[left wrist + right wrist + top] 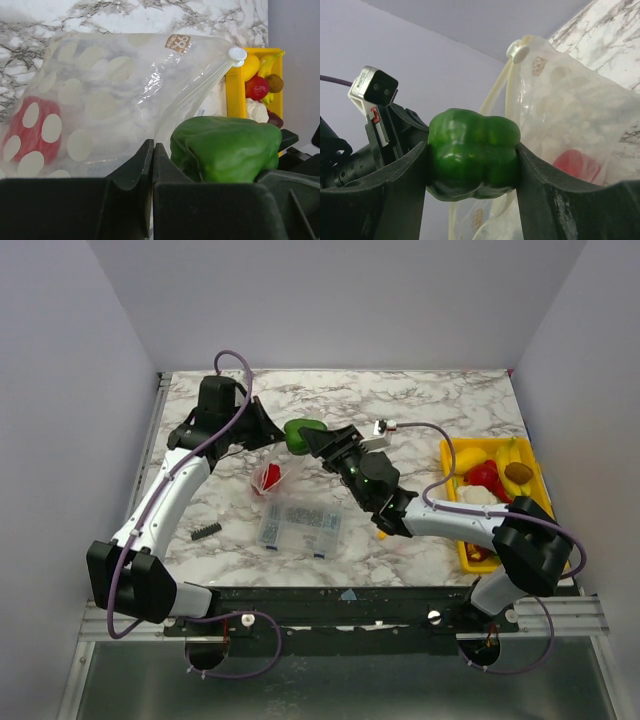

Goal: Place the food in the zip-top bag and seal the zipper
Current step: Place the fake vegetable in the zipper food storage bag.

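Observation:
My right gripper is shut on a green toy pepper and holds it in the air at the mouth of the zip-top bag. In the right wrist view the pepper sits squeezed between both fingers, with the bag just beyond it. My left gripper is shut on the bag's edge and holds it up; its jaws are pressed together on the plastic. The bag is spotted white and holds a red food piece. The zipper strip with its white slider runs beside the pepper.
A rigid clear compartment box lies in front of the bag. A yellow tray at the right holds yellow, red, brown and white toy foods. A small black part lies at the left. White walls enclose the marble table.

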Motion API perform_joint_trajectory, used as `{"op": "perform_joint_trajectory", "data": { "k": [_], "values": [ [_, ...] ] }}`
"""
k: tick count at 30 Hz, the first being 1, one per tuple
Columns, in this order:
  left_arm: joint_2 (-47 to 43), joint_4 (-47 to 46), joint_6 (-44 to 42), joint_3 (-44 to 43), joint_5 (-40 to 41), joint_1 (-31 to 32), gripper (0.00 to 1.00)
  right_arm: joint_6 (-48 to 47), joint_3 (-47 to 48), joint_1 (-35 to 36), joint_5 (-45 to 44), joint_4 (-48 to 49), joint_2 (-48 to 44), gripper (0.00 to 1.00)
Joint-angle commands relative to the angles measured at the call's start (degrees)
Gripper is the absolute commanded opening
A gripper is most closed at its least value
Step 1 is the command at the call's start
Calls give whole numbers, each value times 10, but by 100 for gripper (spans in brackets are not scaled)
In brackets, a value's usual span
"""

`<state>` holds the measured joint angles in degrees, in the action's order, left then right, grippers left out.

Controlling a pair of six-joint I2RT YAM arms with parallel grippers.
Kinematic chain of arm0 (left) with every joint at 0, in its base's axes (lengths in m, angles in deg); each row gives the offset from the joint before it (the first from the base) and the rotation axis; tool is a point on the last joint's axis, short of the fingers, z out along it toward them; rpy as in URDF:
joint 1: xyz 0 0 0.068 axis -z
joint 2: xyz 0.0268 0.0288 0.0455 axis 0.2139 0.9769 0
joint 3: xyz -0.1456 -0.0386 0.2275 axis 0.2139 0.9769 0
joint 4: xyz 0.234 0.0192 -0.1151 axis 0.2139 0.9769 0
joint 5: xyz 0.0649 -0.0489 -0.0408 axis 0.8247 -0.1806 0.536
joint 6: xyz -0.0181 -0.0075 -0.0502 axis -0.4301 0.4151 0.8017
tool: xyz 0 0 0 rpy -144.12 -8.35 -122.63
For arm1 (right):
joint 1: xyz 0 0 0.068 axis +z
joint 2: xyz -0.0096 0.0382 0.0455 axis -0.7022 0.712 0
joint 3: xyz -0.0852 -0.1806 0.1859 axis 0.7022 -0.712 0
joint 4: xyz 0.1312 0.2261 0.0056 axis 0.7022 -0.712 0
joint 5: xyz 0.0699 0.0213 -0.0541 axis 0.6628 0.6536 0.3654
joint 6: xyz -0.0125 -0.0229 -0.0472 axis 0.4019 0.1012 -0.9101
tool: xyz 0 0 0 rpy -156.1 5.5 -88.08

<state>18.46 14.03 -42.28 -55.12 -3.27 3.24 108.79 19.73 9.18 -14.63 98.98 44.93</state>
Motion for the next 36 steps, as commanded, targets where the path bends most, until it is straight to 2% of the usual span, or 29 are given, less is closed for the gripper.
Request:
{"op": "perform_joint_trajectory", "data": {
  "k": [1, 5, 8, 13, 20, 23, 26, 28, 30, 32, 34, 36],
  "values": [
    [-8, -44, 53, 11, -49, -13, 0, 8, -34, 6, -16, 35, 12, 14],
    [-3, -64, 72, 18, -80, -28, 0, -14, -11, 6, -12, -34, 12, 13],
    [-1, -74, 85, 15, -95, -31, 0, -29, -23, 5, -6, -39, 10, 13],
    [2, -72, 90, 7, -83, -31, 0, -47, -56, 5, -14, -24, 0, 13],
    [3, -58, 76, -7, -62, -31, 0, -87, -29, 6, -17, -72, 22, 13],
    [2, -55, 61, -3, -61, -30, 0, -110, 28, 6, -34, -162, 36, 16],
    [3, -50, 50, 5, -66, -31, 0, -140, 88, 6, -36, -231, 60, 23],
    [2, -51, 44, 10, -73, -31, 0, -157, 111, 6, -33, -243, 70, 36],
    [2, -50, 39, 13, -74, -31, 0, -160, 148, 6, -50, -281, 81, 55],
    [0, -46, 33, 14, -68, -31, 0, -172, 190, 6, -55, -330, 95, 79],
    [-5, -43, 28, 14, -58, -31, 0, -180, 224, 6, -50, -375, 103, 87],
    [-5, -39, 23, 12, -50, -31, 0, -181, 251, 6, -54, -413, 109, 90]
  ]
}}
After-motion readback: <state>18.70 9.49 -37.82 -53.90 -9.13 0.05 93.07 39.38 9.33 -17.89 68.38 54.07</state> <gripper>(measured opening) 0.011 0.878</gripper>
